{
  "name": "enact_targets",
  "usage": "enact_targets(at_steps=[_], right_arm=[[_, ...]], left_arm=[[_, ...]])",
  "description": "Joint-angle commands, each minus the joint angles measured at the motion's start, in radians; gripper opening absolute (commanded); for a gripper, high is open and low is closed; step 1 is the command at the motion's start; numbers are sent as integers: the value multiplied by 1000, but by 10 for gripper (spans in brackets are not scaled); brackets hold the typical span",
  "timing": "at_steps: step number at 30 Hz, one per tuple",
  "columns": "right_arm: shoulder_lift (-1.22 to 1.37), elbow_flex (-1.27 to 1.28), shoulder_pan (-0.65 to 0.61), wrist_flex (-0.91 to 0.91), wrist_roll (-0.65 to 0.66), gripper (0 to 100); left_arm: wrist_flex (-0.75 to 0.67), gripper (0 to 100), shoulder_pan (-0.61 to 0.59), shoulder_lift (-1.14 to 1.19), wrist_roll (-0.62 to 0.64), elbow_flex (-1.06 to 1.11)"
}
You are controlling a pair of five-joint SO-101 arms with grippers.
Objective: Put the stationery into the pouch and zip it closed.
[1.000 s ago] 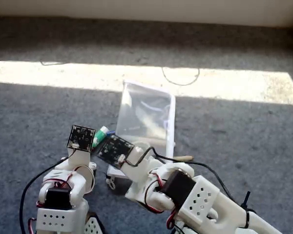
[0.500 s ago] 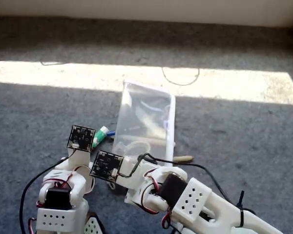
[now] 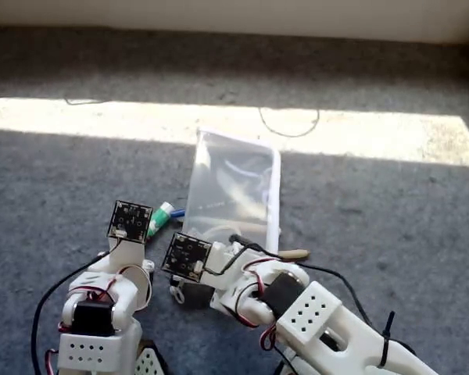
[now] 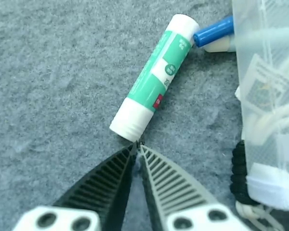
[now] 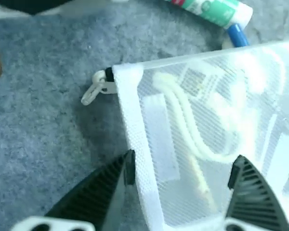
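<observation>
Currently left hand [image 4: 137, 147] closed, tips touching glue stick [image 4: 154, 79] end; right hand [image 5: 183, 163] open over pouch [image 5: 221, 120].

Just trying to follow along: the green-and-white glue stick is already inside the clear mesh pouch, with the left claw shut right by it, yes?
Not inside: the green-and-white glue stick lies on the grey carpet beside the clear mesh pouch, as the left wrist view shows. The left claw is shut right by it.

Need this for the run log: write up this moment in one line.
left gripper: shut, tips at end of glue stick | right gripper: open, over pouch edge near zipper pull | glue stick: outside pouch
</observation>
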Motion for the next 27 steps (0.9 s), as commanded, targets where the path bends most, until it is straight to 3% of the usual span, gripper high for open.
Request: enact_targets(at_steps=[1,10,20,27], right_arm=[[8,12,36,-54,26,300],[2,10,39,-68,28,300],[10,19,219,-308,28,300],[12,19,234,-412,28,300]], left_arm=[[3,8,-12,-2,5,19],[3,8,-12,-2,5,19],[3,8,-12,-2,5,19],[3,8,-12,-2,5,19]])
